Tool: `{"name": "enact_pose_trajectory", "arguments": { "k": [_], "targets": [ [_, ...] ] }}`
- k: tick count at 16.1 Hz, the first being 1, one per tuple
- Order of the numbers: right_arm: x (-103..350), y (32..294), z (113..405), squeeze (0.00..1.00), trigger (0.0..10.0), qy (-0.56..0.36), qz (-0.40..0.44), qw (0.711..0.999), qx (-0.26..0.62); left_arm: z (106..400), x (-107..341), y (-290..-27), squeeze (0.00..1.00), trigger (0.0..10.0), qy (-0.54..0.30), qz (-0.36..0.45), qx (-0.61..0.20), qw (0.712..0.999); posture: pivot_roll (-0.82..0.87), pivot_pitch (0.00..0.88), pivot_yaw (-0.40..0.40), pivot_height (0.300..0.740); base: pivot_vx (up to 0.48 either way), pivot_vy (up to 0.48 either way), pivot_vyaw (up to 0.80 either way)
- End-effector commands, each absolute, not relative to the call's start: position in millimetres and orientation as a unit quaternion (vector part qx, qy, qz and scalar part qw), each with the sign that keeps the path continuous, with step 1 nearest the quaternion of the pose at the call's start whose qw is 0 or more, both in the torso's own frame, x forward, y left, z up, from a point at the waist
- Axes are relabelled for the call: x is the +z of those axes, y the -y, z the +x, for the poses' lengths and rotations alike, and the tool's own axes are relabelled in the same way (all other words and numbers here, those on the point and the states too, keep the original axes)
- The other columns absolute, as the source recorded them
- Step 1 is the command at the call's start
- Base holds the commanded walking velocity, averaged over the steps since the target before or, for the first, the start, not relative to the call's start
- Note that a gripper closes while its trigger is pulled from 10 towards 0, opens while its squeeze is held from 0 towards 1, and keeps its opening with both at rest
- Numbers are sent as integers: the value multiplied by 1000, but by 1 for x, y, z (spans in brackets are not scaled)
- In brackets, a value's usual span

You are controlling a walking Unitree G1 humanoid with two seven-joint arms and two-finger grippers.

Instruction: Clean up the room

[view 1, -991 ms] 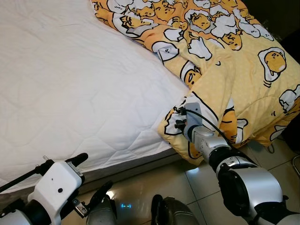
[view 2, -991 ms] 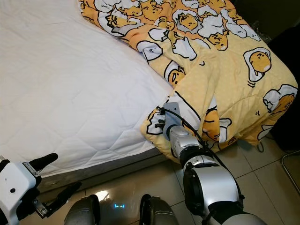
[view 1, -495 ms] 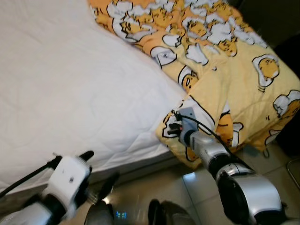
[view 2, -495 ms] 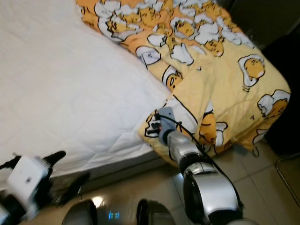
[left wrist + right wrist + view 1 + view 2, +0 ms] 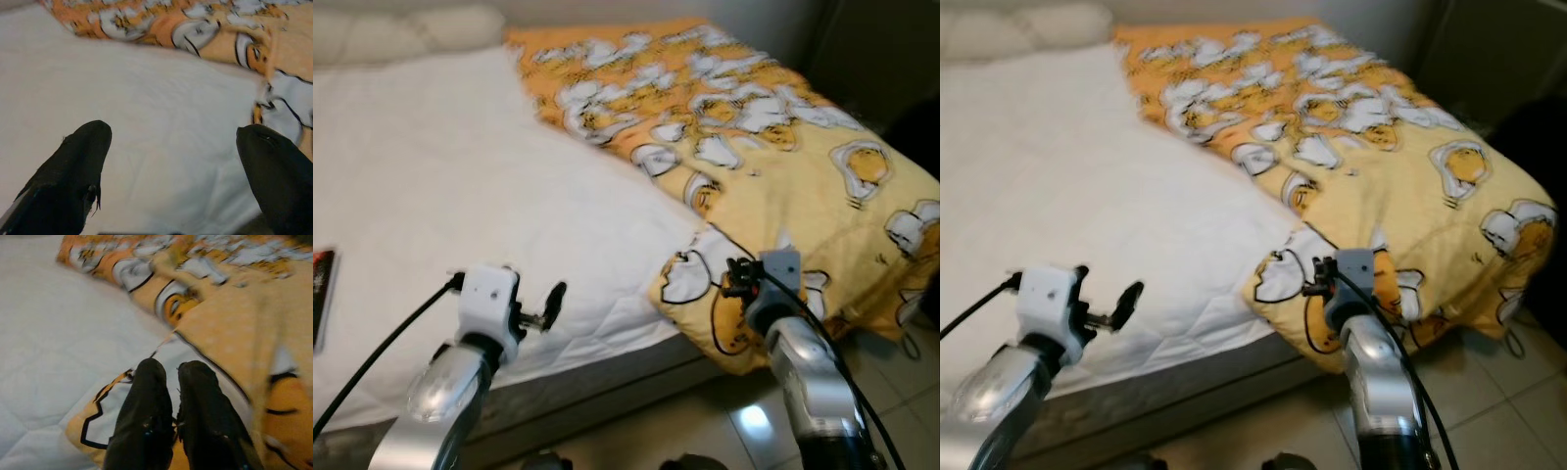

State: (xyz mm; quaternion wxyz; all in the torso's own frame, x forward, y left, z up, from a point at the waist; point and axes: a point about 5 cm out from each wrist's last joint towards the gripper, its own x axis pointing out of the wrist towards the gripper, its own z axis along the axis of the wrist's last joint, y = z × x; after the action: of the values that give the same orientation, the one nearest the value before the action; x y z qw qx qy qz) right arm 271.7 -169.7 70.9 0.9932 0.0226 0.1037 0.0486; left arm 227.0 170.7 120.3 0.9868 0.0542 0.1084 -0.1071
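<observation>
A bed [image 5: 460,196] with a white quilted mattress cover runs from 9 to 12 o'clock in the eye views. A yellow quilt [image 5: 803,166] printed with egg cartoons lies bunched over the bed's far side, from 12 down to 4 o'clock, and its near corner hangs over the mattress edge toward the tiled floor [image 5: 744,431].

The right claw [image 5: 171,377] is above that near quilt corner, at about 5 o'clock in the eye views. In the right wrist view its 2 black fingers [image 5: 146,401] are pressed narrow, almost touching each other, with their tips above a white, black-outlined patch of the print. Whether cloth is pinched between them cannot be told. The right arm [image 5: 803,362] comes up from the bottom edge, with a black cable along it.

The left claw [image 5: 171,142] hovers over the bare mattress cover near the bed's near edge, at about 7 o'clock, well apart from the quilt. Its fingers [image 5: 73,166] are spread wide, with nothing between them.

A dark flat object with red markings [image 5: 321,294] lies on the cover at 9 o'clock, cut by the edge. A pale pillow [image 5: 401,29] sits at 11 o'clock.
</observation>
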Motion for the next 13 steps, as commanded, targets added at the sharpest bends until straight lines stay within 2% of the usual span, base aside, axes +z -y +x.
{"name": "enact_pose_trajectory", "arguments": {
  "k": [1,2,5,8,10,13],
  "targets": [
    [80,175,266,1000,10000,-94,14,995,30,232,115,-173,510,10000,-113,58,-96,987,-102,0,31,740,0,-454,0],
    [86,175,253,1000,10000,-89,-27,995,22,239,110,-175,514,10000,-114,58,-80,989,-106,0,38,740,0,-480,0],
    [88,173,242,1000,10000,-96,-32,994,29,240,104,-181,510,10000,-119,61,-56,989,-105,0,28,740,0,-480,0],
    [92,175,252,1000,10000,-95,-37,995,4,240,100,-185,510,10000,-117,56,-30,991,-83,0,5,740,0,-480,0],
    [95,169,258,1000,10000,-102,-36,994,11,242,100,-186,486,10000,-109,39,-16,993,-66,0,-16,740,0,0,0],
    [98,163,263,1000,10000,-99,-39,994,28,243,104,-188,510,10000,-84,40,-12,996,-63,0,-30,740,0,0,0]
  ]
}}
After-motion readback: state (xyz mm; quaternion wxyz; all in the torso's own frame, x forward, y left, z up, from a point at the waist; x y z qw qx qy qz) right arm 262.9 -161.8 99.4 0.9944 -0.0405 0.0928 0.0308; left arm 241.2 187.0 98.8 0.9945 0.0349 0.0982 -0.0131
